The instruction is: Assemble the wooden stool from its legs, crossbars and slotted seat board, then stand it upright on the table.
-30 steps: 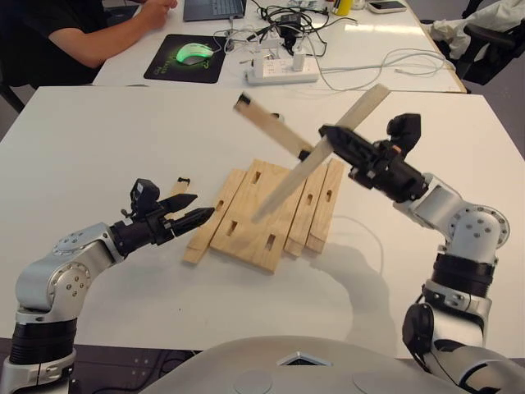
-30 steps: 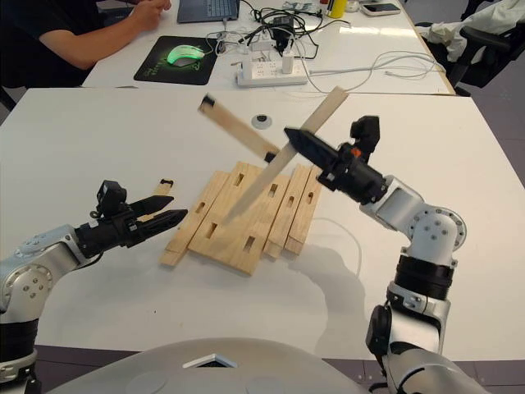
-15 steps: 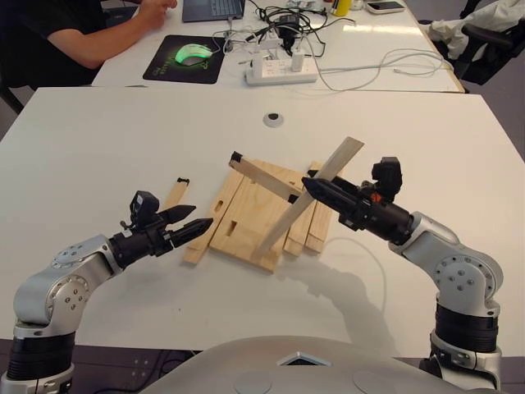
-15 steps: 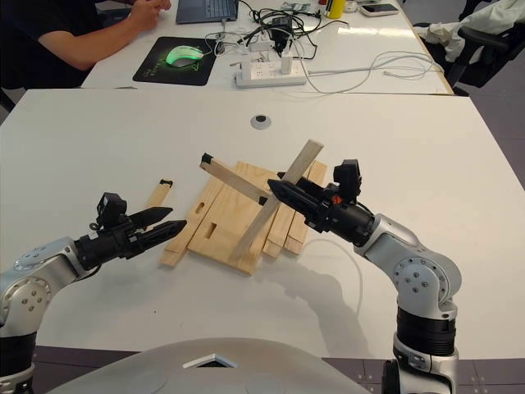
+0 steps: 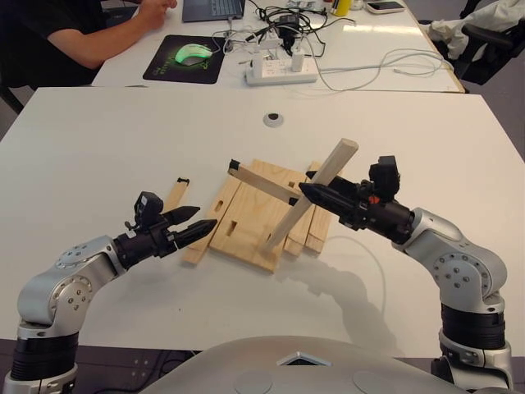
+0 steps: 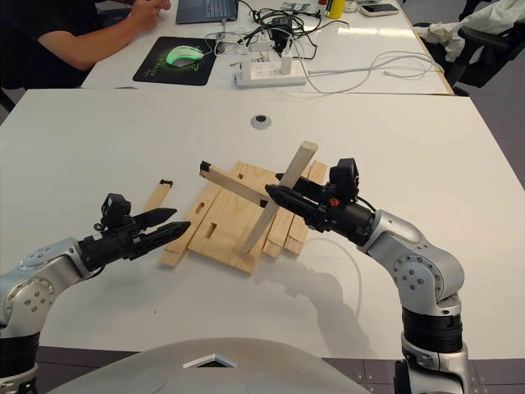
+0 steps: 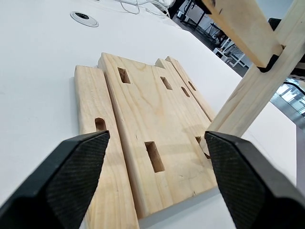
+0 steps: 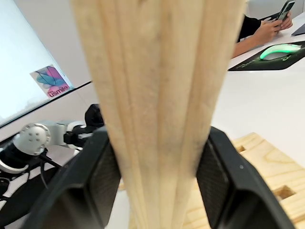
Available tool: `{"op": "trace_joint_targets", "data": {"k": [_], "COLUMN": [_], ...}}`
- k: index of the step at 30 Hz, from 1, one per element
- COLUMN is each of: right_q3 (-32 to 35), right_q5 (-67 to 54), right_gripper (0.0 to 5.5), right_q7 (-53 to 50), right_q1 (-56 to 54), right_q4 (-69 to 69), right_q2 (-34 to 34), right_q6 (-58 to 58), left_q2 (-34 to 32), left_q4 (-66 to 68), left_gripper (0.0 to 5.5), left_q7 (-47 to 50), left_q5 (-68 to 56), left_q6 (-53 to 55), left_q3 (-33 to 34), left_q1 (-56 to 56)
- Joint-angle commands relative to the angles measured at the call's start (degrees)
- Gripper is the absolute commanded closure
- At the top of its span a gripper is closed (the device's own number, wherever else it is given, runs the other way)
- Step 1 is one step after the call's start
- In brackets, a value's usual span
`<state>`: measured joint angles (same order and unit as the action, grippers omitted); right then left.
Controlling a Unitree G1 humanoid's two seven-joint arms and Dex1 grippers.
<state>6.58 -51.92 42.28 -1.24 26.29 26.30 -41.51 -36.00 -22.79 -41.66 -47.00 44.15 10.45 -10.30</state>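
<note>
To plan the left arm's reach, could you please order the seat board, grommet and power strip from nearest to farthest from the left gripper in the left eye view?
1. Seat board, just right of the left gripper.
2. Grommet, mid-table beyond.
3. Power strip, on the far table.

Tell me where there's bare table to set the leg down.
Bare table lies left of the short piece, and on the right beyond the right gripper. Crowded: the middle, where boards, the held leg and right gripper meet.
</note>
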Motion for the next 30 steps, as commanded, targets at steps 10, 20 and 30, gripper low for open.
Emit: {"op": "trace_joint_targets", "data": {"k": [10, 20, 30], "right_q3": [-5.32, -11.04, -17.43], "right_q5": [7.69, 18.33, 27.12], "right_gripper": [3.42, 3.42, 3.42], "right_q7": [3.79, 4.06, 2.85], "right_q1": [0.61, 5.88, 9.34], "right_q4": [1.99, 2.92, -0.46], "right_q2": [3.31, 6.08, 7.69], "right_q6": [6.12, 15.26, 20.45], "left_q2": [0.59, 0.91, 1.17], "left_q4": [-1.21, -3.41, -4.86], "left_gripper": [1.79, 1.79, 1.79], "left_q7": [0.76, 1.99, 3.12], "left_q5": [-0.01, -0.69, -1.55], "left_q6": [0.89, 1.59, 2.94], "left_q3": [-0.26, 0.03, -0.21], "left_q1": [-0.29, -1.54, -2.17]}}
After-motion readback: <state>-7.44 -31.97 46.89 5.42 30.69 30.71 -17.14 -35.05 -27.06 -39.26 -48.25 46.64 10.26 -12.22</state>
